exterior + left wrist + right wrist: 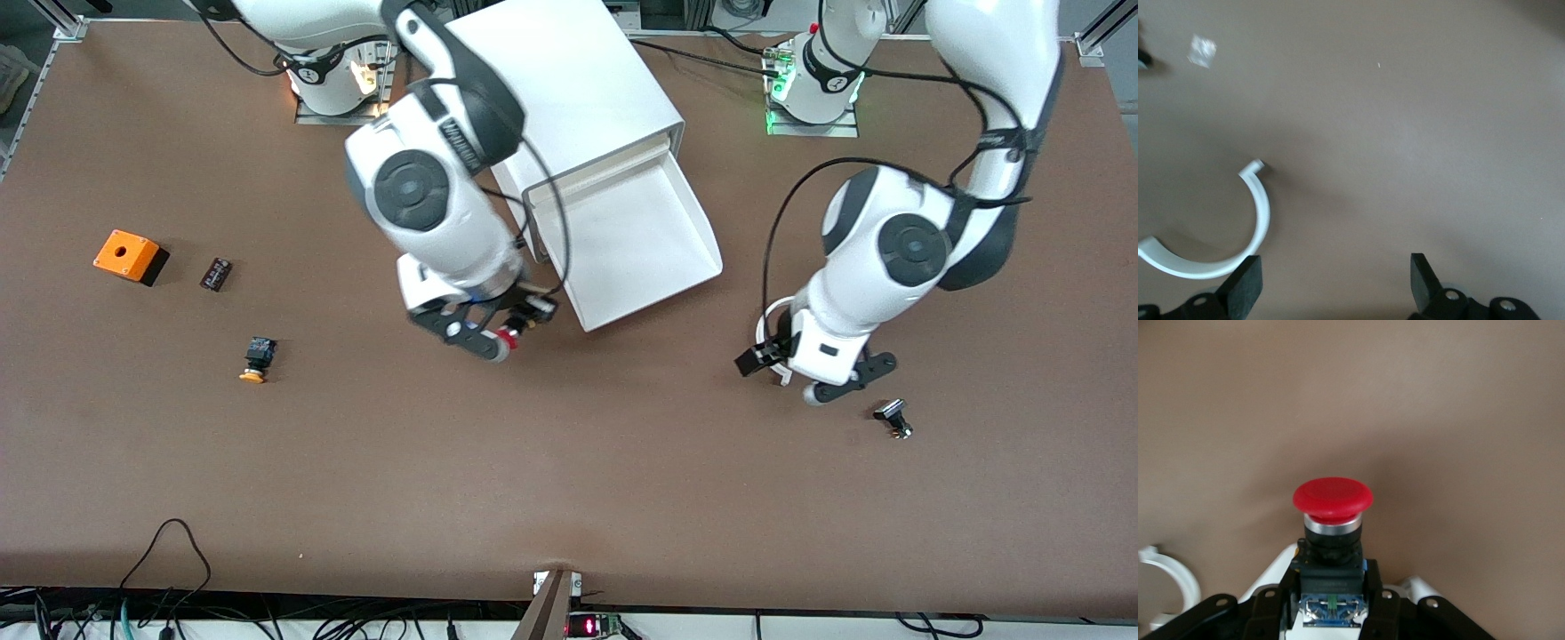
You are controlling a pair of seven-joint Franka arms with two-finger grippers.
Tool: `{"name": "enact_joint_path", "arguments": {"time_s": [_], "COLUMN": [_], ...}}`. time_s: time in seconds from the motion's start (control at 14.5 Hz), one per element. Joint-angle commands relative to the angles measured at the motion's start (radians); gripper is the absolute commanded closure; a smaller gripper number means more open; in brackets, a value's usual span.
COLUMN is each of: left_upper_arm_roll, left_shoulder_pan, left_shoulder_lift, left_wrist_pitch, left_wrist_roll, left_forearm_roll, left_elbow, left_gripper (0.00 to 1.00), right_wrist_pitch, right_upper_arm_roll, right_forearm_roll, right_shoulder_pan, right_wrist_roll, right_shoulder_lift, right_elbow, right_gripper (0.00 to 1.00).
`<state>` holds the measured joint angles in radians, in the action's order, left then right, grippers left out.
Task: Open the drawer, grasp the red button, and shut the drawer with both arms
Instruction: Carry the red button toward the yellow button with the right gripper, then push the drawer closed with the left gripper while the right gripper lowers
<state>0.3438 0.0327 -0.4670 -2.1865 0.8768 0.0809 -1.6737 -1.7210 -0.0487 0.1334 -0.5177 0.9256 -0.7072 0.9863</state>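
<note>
Gripping the button [1331, 540] by its black-and-blue body, the right gripper [507, 333] hangs over bare table just beside the open drawer [622, 258]. The button's long axis follows the fingers, red cap outward. It could slip if jostled. The left gripper [840, 378], fingers spread and empty, waits over the table.

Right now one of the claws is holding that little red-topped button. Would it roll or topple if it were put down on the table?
Probably yes. The button has a broad round red cap over a narrower black-and-blue body, so standing on end it looks top-heavy. On its side the cap could let it roll in a curve. The right gripper, shut on the body over the table, holds it steady, so it seems rigid.
</note>
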Motion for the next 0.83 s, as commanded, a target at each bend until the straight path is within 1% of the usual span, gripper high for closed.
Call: {"name": "enact_joint_path", "arguments": {"time_s": [0.0,0.07,0.21,0.41,0.48,0.62,0.76], "left_upper_arm_roll": [0.000,0.000,0.000,0.001,0.001,0.010,0.049], "left_shoulder_pan": [0.044,0.064,0.110,0.157,0.170,0.199,0.200], "left_shoulder_lift": [-0.042,-0.051,-0.053,-0.045,-0.042,-0.032,-0.019], "left_wrist_pitch": [-0.048,-0.067,-0.100,-0.136,-0.139,-0.137,-0.139], "left_wrist_roll": [0.106,0.119,0.136,0.207,0.237,0.254,0.283], "left_forearm_roll": [0.025,0.026,0.034,0.034,0.036,0.034,0.034], "left_elbow": [-0.003,-0.014,-0.061,-0.119,-0.126,-0.153,-0.190], "left_gripper": [0.02,0.02,0.02,0.02,0.02,0.02,0.02], "right_wrist_pitch": [0.052,0.046,-0.004,-0.157,-0.220,-0.331,-0.420], "right_upper_arm_roll": [0.010,0.041,0.128,0.229,0.251,0.282,0.285], "right_forearm_roll": [0.002,0.002,0.011,0.015,0.015,0.017,0.017], "right_shoulder_pan": [0.080,0.097,0.103,0.103,0.105,0.113,0.136], "right_wrist_roll": [-0.251,-0.349,-0.540,-0.788,-0.851,-0.931,-0.944], "right_shoulder_lift": [0.054,0.080,0.139,0.216,0.228,0.239,0.239], "right_elbow": [0.076,0.131,0.271,0.498,0.573,0.688,0.774], "right_gripper": [1.00,1.00,1.00,1.00,1.00,1.00,1.00]}}
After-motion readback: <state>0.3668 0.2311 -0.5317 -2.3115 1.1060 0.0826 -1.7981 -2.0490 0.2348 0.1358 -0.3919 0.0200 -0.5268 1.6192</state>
